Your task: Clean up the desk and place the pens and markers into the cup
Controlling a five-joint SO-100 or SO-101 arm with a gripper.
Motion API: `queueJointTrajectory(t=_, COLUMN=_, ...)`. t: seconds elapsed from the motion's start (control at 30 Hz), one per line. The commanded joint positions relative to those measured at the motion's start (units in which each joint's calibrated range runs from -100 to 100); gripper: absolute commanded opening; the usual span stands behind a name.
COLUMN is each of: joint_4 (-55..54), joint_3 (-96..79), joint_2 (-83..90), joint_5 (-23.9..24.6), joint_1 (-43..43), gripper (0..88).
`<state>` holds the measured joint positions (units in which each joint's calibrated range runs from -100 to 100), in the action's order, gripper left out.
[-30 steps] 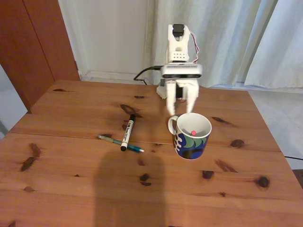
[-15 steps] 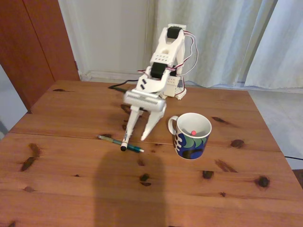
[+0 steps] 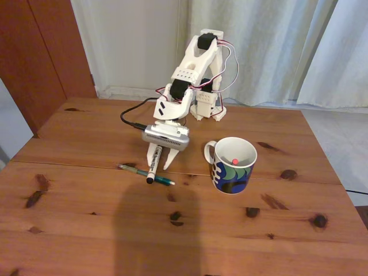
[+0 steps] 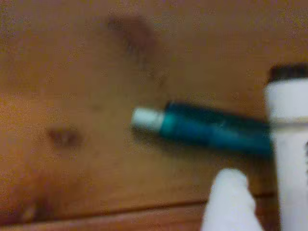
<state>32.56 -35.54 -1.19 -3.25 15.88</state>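
On the reddish-brown desk (image 3: pixel 80 230) a white marker (image 3: pixel 152 168) with a black end lies across a teal-green pen (image 3: pixel 133 169). My gripper (image 3: pixel 161 161) is lowered over the marker's upper half, open, one finger (image 3: pixel 169 159) just right of the barrel. The white cup (image 3: pixel 232 165) with its blue and green wave pattern stands to the right, apart from the gripper. A small red tip (image 3: pixel 235 160) shows inside it. In the blurred wrist view the teal pen (image 4: pixel 207 131) runs across the wood, the white marker (image 4: pixel 290 159) stands at the right edge, and one white fingertip (image 4: pixel 231 197) is near it.
The arm's base (image 3: pixel 208 109) stands at the desk's far edge, with a black cable (image 3: pixel 129 115) looping to the camera on the wrist. A dark shadow (image 3: pixel 155 236) falls on the front of the desk. Curtains and a wooden door are behind the desk.
The arm has swung left from above the cup and come down over the marker. Its fingers, open before, now stand just as open around the barrel. Cup, marker and teal pen have not moved.
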Motion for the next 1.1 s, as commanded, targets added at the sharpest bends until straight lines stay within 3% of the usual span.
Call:
queueJointTrajectory(t=0.0, joint_4=2.58, joint_3=3.08, joint_2=0.48, joint_5=-2.15, joint_1=0.97, gripper=16.2)
queueJointTrajectory(t=0.67, joint_4=12.30, joint_3=2.90, joint_2=-0.26, joint_5=-9.74, joint_1=7.40, gripper=16.2)
queueJointTrajectory(t=1.07, joint_4=11.78, joint_3=-1.52, joint_2=-0.26, joint_5=-12.10, joint_1=9.17, gripper=15.6)
